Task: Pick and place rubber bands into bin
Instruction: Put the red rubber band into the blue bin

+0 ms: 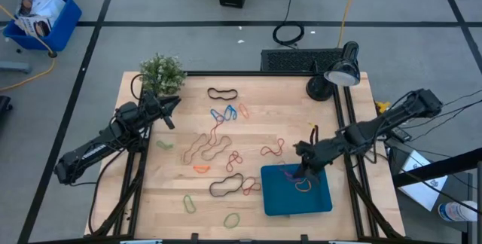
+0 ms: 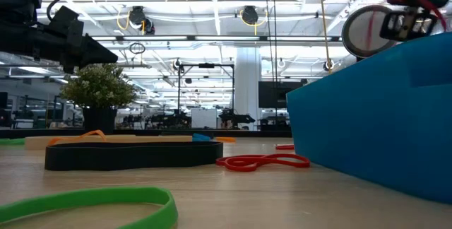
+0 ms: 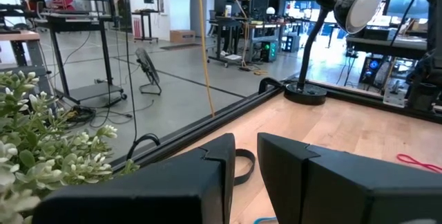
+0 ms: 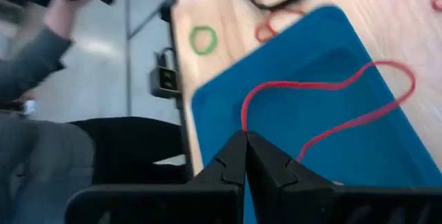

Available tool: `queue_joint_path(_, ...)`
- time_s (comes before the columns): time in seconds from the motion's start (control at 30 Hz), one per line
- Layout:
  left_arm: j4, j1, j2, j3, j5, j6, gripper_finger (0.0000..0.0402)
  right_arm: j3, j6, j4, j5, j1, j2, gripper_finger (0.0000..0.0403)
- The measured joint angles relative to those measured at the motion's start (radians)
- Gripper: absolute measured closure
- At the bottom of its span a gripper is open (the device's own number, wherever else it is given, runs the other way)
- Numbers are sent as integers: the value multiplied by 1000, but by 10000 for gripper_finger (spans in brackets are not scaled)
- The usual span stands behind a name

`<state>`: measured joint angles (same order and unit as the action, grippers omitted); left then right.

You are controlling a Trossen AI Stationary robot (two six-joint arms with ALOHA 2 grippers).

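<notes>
A thin red rubber band [image 4: 324, 106] hangs pinched in the right gripper [image 4: 245, 141], whose dark fingers are pressed together on one end of the loop while the rest of it trails down over the floor of the flat teal-blue rectangular bin [image 4: 228, 99]. In the high view the right gripper [image 1: 305, 170] sits over the bin's far edge, and the bin [image 1: 275, 199] lies on the light wooden table [image 1: 256, 138] near its front right corner.

More loose rubber bands [image 1: 218, 150] in tan, red, blue, orange, green and black are scattered over the table on the bin's left; a black loop [image 1: 226, 186] and a small red one [image 1: 251, 187] lie just beside the bin's left edge, and a green ring [image 4: 202, 39] lies further out from it.

The left gripper [image 1: 167, 112] waits well apart from the bin, at the far left of the table beside a small green potted plant [image 1: 161, 73], its fingers [image 3: 173, 182] slightly apart and empty. A black desk lamp [image 1: 337, 74] stands at the table's far right corner, behind the bin.
</notes>
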<state>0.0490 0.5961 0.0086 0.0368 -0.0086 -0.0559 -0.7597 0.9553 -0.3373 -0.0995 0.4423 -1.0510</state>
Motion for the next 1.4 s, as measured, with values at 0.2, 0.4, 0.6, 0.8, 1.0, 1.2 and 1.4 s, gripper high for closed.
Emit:
queue_joint_path(0.2,0,0,0,0,0,0,330,0,36,-67,79,54,-97,403)
queue_joint_path(0.4,0,0,0,0,0,-1,330,0,22,-72,124,64,-198,403)
queue_joint_path(0.6,1,0,0,0,0,-4,330,0,-42,-72,125,60,-234,403)
queue_joint_path(0.8,1,0,0,0,0,-4,330,0,-86,-121,168,50,-255,403)
queue_joint_path(1.0,1,0,0,0,0,-3,330,1,-129,-187,184,49,-322,403)
queue_joint_path(1.2,2,0,0,0,0,-2,330,1,-150,-180,182,49,-392,403)
queue_joint_path(1.4,2,0,0,0,-1,-2,330,1,-132,-162,176,50,-403,403)
